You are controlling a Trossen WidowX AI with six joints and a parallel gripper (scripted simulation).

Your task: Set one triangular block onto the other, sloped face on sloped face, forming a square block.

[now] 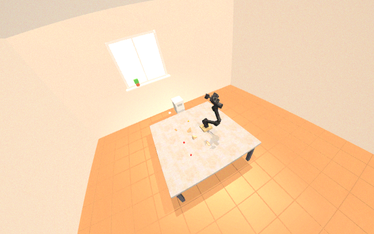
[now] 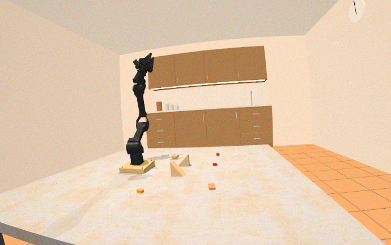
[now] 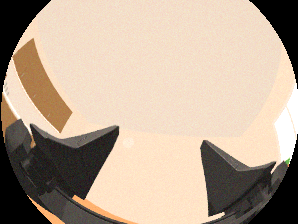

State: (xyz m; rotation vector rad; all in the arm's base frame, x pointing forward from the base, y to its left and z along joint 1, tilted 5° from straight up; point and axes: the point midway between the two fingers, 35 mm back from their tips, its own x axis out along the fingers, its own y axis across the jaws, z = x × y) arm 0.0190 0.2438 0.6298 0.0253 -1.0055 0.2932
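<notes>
Two tan triangular blocks lie apart from each other on the table (image 1: pixel 193 170) (image 2: pixel 259 202), near the arm's base (image 1: pixel 206 128) (image 2: pixel 137 167). One triangular block (image 1: pixel 189 130) (image 2: pixel 176 169) stands with its slope showing. The other triangular block (image 1: pixel 194 136) (image 2: pixel 185 160) stands just behind it in the exterior view. My gripper (image 1: pixel 207 96) (image 2: pixel 149 56) (image 3: pixel 161 137) is open and empty. It is raised high above the base, far from both blocks, and points upward. The wrist view shows only wall and ceiling between the fingers.
Small pieces lie scattered on the table: two red cubes (image 2: pixel 217 154) (image 2: pixel 215 164), an orange block (image 2: pixel 211 186), a yellow-orange cube (image 2: pixel 140 190) and a small tan block (image 2: pixel 175 156). Kitchen cabinets stand behind the table.
</notes>
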